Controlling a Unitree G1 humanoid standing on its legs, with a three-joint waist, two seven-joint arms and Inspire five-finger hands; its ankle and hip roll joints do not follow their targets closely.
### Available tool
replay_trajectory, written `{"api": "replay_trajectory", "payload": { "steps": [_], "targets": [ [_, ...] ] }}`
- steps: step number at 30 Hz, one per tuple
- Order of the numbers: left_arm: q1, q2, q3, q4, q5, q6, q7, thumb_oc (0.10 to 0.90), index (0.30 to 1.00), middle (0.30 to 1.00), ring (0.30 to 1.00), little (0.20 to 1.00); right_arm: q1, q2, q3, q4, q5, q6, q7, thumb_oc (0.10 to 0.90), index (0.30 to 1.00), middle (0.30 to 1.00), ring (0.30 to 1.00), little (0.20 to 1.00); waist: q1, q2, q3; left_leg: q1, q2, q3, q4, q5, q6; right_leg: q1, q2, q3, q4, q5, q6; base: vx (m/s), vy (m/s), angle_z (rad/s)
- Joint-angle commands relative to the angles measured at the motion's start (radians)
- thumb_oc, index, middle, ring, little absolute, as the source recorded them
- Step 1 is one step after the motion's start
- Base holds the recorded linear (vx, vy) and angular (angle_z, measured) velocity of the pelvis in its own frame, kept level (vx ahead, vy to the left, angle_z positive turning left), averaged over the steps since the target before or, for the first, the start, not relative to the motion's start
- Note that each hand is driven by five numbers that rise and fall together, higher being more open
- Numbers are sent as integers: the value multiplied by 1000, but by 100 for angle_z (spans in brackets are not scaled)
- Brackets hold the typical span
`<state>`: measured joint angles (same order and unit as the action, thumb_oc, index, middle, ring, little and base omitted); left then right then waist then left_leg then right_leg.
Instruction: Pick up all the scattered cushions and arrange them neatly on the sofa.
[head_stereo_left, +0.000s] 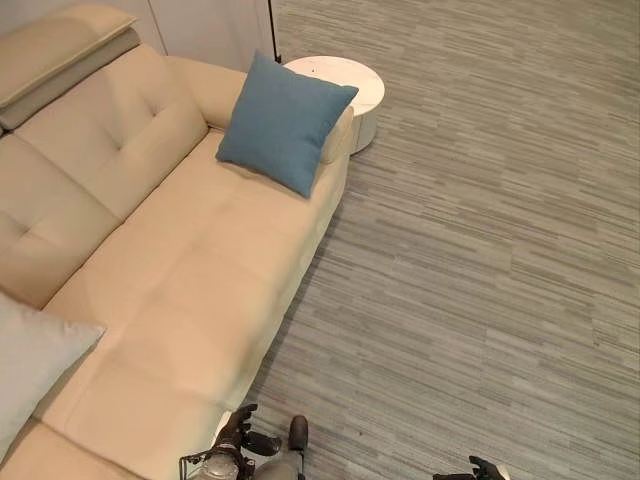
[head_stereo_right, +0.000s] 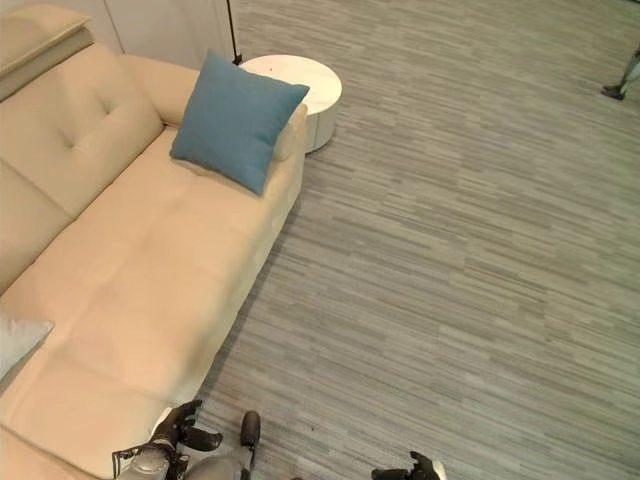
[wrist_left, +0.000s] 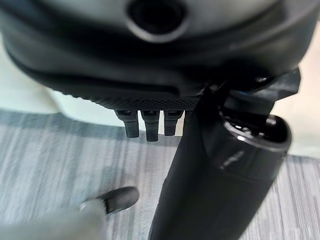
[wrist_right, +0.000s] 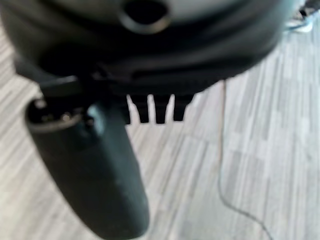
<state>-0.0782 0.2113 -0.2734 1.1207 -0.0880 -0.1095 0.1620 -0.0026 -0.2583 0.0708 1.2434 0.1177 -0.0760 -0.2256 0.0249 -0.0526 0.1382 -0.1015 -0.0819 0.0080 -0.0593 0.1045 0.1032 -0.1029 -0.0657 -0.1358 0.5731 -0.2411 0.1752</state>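
The left hand (head_stereo_left: 238, 432) sits at the bottom edge of the frame, just off the sofa's front edge, fingers loosely spread and holding nothing; its wrist view shows the fingers (wrist_left: 146, 125) hanging straight over the floor. The right hand (head_stereo_right: 415, 468) is at the bottom right, mostly cut off; in its own wrist view the fingers (wrist_right: 159, 109) are straight and empty.

Grey striped plank flooring (head_stereo_left: 480, 250) fills the right of the frame. The cream leather sofa (head_stereo_left: 180, 270) runs along the left. A blue square fabric cushion (head_stereo_left: 283, 122) leans against its far armrest at upper centre. A pale grey cushion (head_stereo_left: 30, 360) lies at the left edge, partly cut off. A round white side counter (head_stereo_left: 350, 85) stands behind the armrest. The foot of a thin stand leg shows at the upper right edge.
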Motion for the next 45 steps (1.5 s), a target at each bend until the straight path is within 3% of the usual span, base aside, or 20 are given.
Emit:
{"api": "replay_trajectory", "payload": {
  "steps": [1, 5, 6, 10, 14, 15, 16, 18, 21, 23, 24, 26, 28, 30, 37, 38, 40, 41, 42, 45],
  "targets": [
    [-15, 30, 12, -55, -11, -31, 13, 800, 900, 900, 900, 900, 2, -54, -5, -25, -24, -16, -21, 800, 900, 900, 900, 900, 5, 19, 10, -4, 42, 7, 113, -165, -49, -38, -75, -83, -55, 262, 5, 146, 39, 25],
    [-21, 25, 12, -54, -14, -32, 11, 800, 900, 900, 900, 900, -15, -54, 3, -29, -32, -16, -24, 800, 900, 900, 900, 900, -9, 31, 17, 52, 43, 2, 95, -196, -52, -58, -100, -136, -186, 204, -31, 285, -42, 6],
    [-21, 21, 14, -40, -12, -34, 12, 800, 900, 900, 900, 900, -23, -59, 10, -29, -36, -16, -21, 800, 900, 900, 900, 900, -15, 26, 16, 78, 39, 6, 98, -219, -57, -83, -101, -147, -302, 216, -35, 261, -99, -20],
    [-23, 11, 25, -18, -11, -43, 22, 800, 900, 900, 900, 900, -18, -45, 36, -54, -60, -16, -19, 800, 900, 900, 900, 900, -39, 31, 18, 153, 43, -10, 94, -265, -81, -135, -104, -146, -456, 285, -13, 300, -148, -30],
    [-22, 1, 22, -6, -6, -43, 25, 800, 900, 900, 900, 900, -1, -33, 45, -56, -62, -18, -18, 800, 900, 900, 900, 900, -49, 20, 2, 181, 46, -18, 132, -309, -95, -94, -95, -129, -481, 287, -29, 262, -185, 5],
    [-18, -8, 22, 2, -15, -44, 26, 800, 900, 900, 900, 900, 4, -24, 49, -55, -61, -20, -21, 800, 900, 900, 900, 900, -49, 23, -12, 179, 64, -20, 185, -284, -121, -64, -77, -131, -483, 275, -46, 243, -206, 18],
    [-18, -8, 22, 2, -15, -44, 26, 800, 900, 900, 900, 900, 4, -24, 49, -55, -61, -21, -21, 800, 900, 900, 900, 900, -50, 23, -12, 178, 64, -21, 186, -285, -122, -63, -76, -132, -484, 275, -47, 226, -231, 17],
    [-18, -14, 17, 1, -26, -46, 24, 800, 900, 900, 900, 900, 5, -16, 57, -53, -59, -24, -23, 800, 900, 900, 900, 900, -44, 18, -10, 119, 87, -16, 350, -199, -162, -17, -58, -136, -498, 257, -77, 135, -213, 1],
    [-23, -18, 17, -13, -52, -50, 22, 800, 900, 900, 900, 900, -1, -22, 57, -55, -45, -28, -33, 800, 900, 900, 900, 900, -17, -4, 20, -12, 102, -10, 600, -132, -163, 37, -46, -137, -517, 230, -119, 112, -219, -5],
    [-24, -25, 24, -11, -79, -50, 19, 800, 900, 900, 900, 900, -4, -25, 55, -51, -37, -20, -33, 800, 900, 900, 900, 900, 3, -16, 31, -82, 109, 16, 637, -141, -148, 79, -36, -132, -547, 211, -132, 251, -200, -23],
    [-25, -30, 16, -4, -72, -48, 15, 800, 900, 900, 900, 900, -4, -27, 56, -51, -37, -20, -37, 800, 900, 900, 900, 900, 8, -19, 34, -111, 97, 18, 617, -158, -144, 95, -33, -127, -560, 208, -127, 395, -148, 2],
    [-29, -42, 2, 9, -58, -42, 21, 800, 900, 900, 900, 900, -6, -30, 70, -54, -38, -27, -48, 800, 900, 900, 900, 900, 21, -13, 30, -148, 31, -2, 450, -201, -132, 129, -12, -108, -603, 190, -111, 386, -45, 19],
    [-31, -49, -2, 16, -53, -39, 20, 800, 900, 900, 900, 900, -8, -32, 76, -56, -45, -27, -53, 800, 900, 900, 900, 900, 31, 7, 27, -156, 20, -26, 272, -137, -144, 157, 15, -98, -617, 169, -107, 318, -1, -12],
    [-30, -52, -4, 30, -42, -35, 19, 800, 900, 900, 900, 900, -11, -34, 78, -57, -51, -25, -58, 800, 900, 900, 900, 900, 36, 23, 27, -181, 31, -18, 175, -55, -156, 189, 39, -88, -628, 148, -104, 347, 23, -32],
    [1, -46, 16, 35, -53, -29, 6, 800, 900, 900, 900, 900, 9, -16, 89, -53, -85, -13, -37, 800, 900, 900, 900, 900, 54, 19, -27, -97, 16, -13, 146, -100, -110, 199, -1, -77, -464, 99, -72, 311, 109, -32],
    [-1, -37, 13, 22, -54, -27, 3, 800, 900, 900, 900, 900, 0, -13, 93, -55, -98, -4, -31, 800, 900, 900, 900, 900, 56, 21, -28, -64, 5, -16, 152, -131, -81, 138, -37, -86, -302, 152, -37, 225, 150, -5],
    [-8, -29, 9, 15, -53, -26, 7, 800, 900, 900, 900, 900, -10, -11, 107, -63, -116, 3, -27, 800, 900, 900, 900, 900, 44, 35, -16, -29, 1, -27, 151, -153, -51, 51, -59, -78, -123, 228, -11, 191, 139, -10],
    [-8, -29, 10, 15, -53, -26, 7, 800, 900, 900, 900, 900, -10, -11, 107, -63, -116, 3, -27, 800, 900, 900, 900, 900, 45, 34, -17, -31, 0, -26, 151, -153, -50, 48, -61, -76, -119, 226, -10, 176, 85, 20],
    [-15, -21, 7, 10, -61, -29, 15, 800, 900, 900, 900, 900, -18, -6, 118, -76, -121, 1, -28, 800, 900, 900, 900, 900, 31, 55, -5, 8, 7, -46, 137, -166, -36, -24, -75, -77, -30, 261, -16, 131, 49, 34],
    [-20, -14, 10, 0, -67, -34, 22, 800, 900, 900, 900, 900, -25, -5, 129, -86, -126, -2, -30, 800, 900, 900, 900, 900, 20, 64, 4, 40, 6, -66, 126, -175, -33, -63, -76, -72, -64, 241, -34, 189, -10, 30]
  ]
}}
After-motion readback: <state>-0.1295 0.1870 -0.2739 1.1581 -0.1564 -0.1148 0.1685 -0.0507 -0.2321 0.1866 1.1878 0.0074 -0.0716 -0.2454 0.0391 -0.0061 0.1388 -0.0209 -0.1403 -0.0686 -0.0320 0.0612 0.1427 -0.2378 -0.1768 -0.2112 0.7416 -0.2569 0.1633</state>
